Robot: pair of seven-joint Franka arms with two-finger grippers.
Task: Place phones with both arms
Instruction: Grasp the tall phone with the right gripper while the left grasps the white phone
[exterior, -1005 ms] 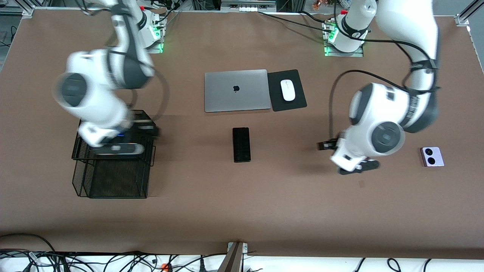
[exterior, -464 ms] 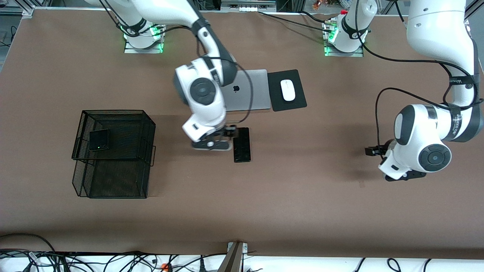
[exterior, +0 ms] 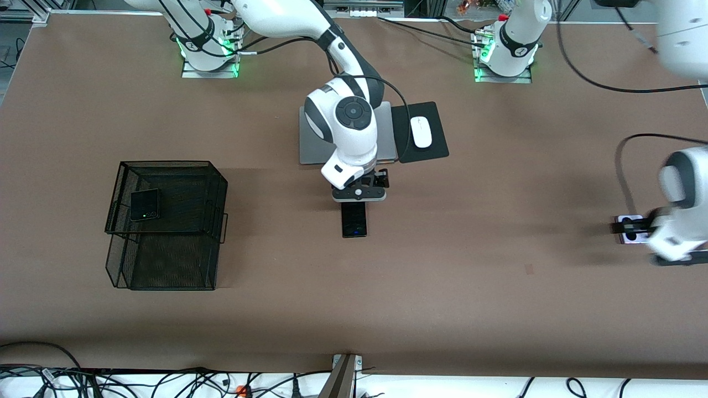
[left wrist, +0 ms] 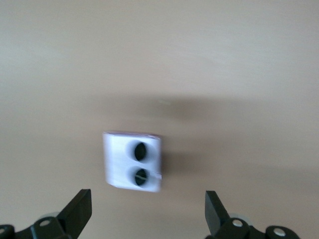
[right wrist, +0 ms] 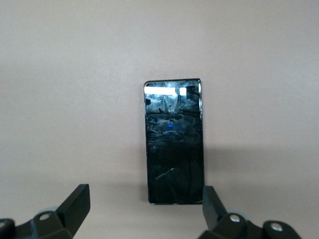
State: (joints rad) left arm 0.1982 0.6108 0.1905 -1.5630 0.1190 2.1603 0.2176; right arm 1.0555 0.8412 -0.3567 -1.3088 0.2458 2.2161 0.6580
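Hovering now: right claw (exterior: 358, 193) over slab (exterior: 354, 219) mid-desk (exterior: 442, 287), fingers (right wrist: 75, 204) spread wide. Left claw (left wrist: 147, 219) over lavender phone (exterior: 630, 236) at left arm's end, fingers apart too. Black phone (exterior: 145, 204) already in basket (exterior: 166, 265). Slab looks thin, rigid, glossy, likely slippery; pinch across long edges, mid-length. Lavender phone squat, thicker; grip side edges, avoid lenses.

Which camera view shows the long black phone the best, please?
The right wrist view: the long black phone lies whole and unobstructed between the open right tool fingers. In the front view the right tool covers its upper end, leaving only the lower part visible. The left wrist view does not show it.
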